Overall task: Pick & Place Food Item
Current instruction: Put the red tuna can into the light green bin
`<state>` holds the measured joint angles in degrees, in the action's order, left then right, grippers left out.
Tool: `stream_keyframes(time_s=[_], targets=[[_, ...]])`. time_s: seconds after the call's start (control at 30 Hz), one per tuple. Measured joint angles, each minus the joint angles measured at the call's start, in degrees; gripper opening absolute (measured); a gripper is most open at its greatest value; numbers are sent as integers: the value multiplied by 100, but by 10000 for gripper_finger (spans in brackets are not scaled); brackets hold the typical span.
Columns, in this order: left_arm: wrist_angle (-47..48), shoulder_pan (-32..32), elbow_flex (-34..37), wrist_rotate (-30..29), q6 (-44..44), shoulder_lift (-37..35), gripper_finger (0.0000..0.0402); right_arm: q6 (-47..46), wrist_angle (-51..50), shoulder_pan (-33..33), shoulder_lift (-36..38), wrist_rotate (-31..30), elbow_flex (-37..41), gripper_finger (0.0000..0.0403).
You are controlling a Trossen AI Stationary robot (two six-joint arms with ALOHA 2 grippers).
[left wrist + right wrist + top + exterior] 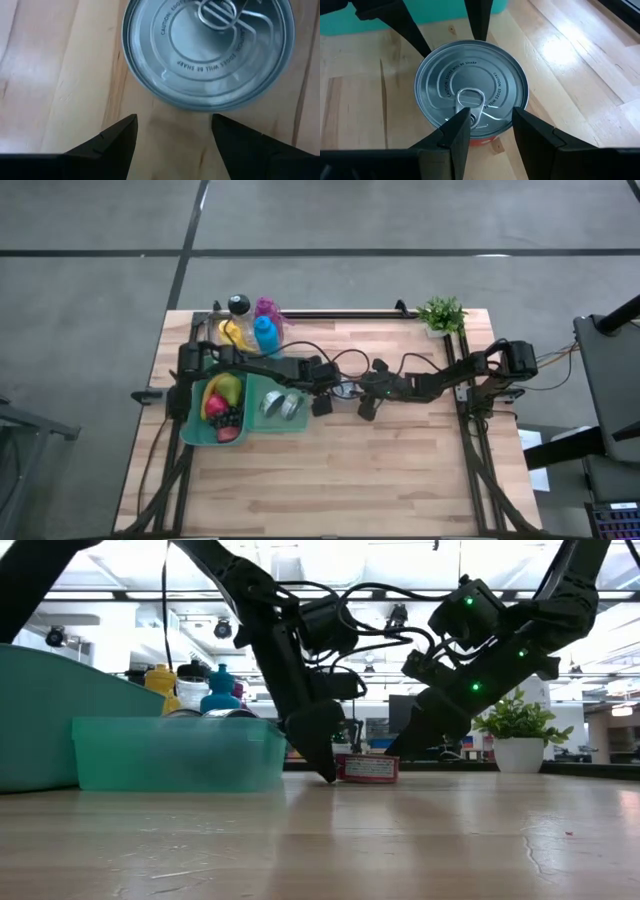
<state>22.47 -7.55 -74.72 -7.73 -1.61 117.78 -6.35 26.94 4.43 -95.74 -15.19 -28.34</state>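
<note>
Teal plastic bin (pixel 262 427) w/ fruit sits at table's left. Left gripper (pixel 172 135), fingers spread, tips at the tabletop just beside a round silver pull-tab can w/ red label (pixel 471 90), not clamping it. Can stands upright mid-table on the light wooden table (pixel 340 480). Right gripper (pixel 488 132), fingers near-together, is down beside the can opposite. Small potted green plant (pixel 441 315) at far right corner.

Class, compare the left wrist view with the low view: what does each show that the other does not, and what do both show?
Only the left wrist view shows the can's silver lid with its pull ring and the warning printed around it. Only the low view shows the can's red side, the teal bin, the bottles behind it, the plant and the right pincer, partly open by the can. Both show the can standing on the wooden table with the left pincer open beside it, not gripping.
</note>
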Motion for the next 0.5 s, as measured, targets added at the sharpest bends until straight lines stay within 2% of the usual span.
stream_keyframes(time_s=[0.5], targets=[[-288,-4,-17,-17,36,-116,264,-11,-24,4,2,-23,33,147]])
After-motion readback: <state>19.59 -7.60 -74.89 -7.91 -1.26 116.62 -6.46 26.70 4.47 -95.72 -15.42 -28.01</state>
